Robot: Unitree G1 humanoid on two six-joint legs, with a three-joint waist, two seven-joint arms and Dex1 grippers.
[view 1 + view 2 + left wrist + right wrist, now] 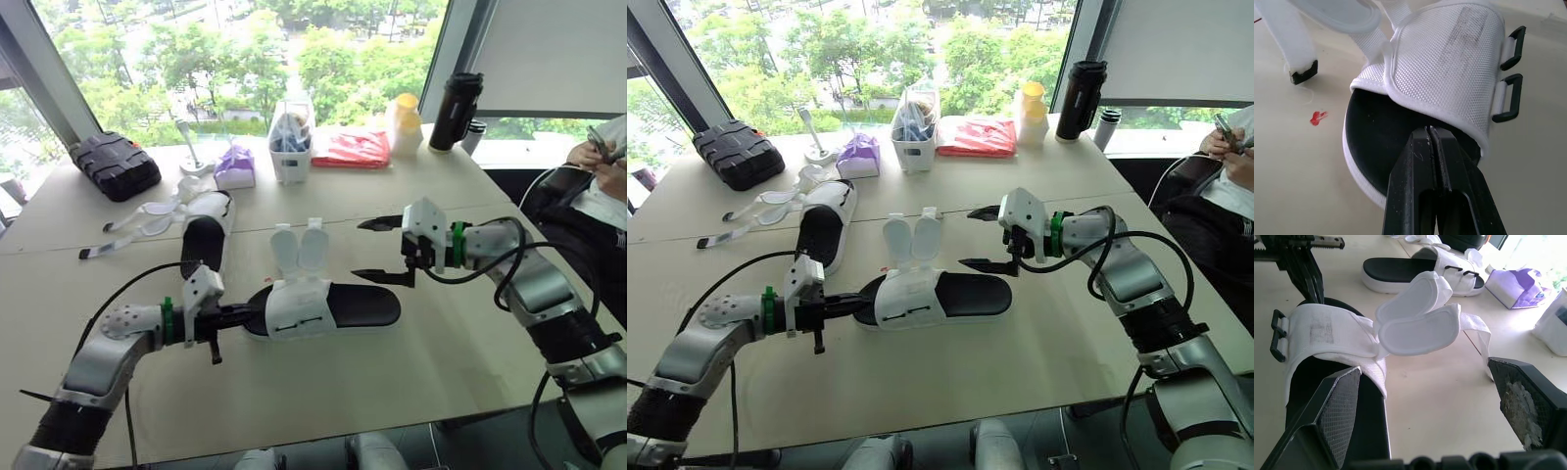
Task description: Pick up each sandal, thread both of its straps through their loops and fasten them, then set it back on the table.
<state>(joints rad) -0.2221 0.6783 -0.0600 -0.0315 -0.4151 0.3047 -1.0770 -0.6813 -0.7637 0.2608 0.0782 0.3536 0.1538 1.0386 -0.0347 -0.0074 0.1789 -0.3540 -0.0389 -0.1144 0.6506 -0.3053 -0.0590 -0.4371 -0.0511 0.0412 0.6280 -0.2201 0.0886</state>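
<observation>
The near sandal (338, 305), black-soled with a white mesh upper (1444, 63), lies flat mid-table. Its two straps (299, 248) stand up unthreaded, and their rounded pads (1418, 318) lean away from the two black loops (1511, 93). My left gripper (233, 316) is shut, its tips resting on the black insole at the sandal's left end. My right gripper (376, 250) is open just above the sandal's right end, with nothing between its fingers. The second sandal (206, 235) lies farther back on the left, its straps (137, 220) spread out on the table.
Along the far edge stand a black case (116, 164), a purple tissue pack (235, 166), a white container (291, 142), a red bag (351, 149), a yellow-capped bottle (405, 122) and a black flask (456, 110). A person (607, 171) sits at the right.
</observation>
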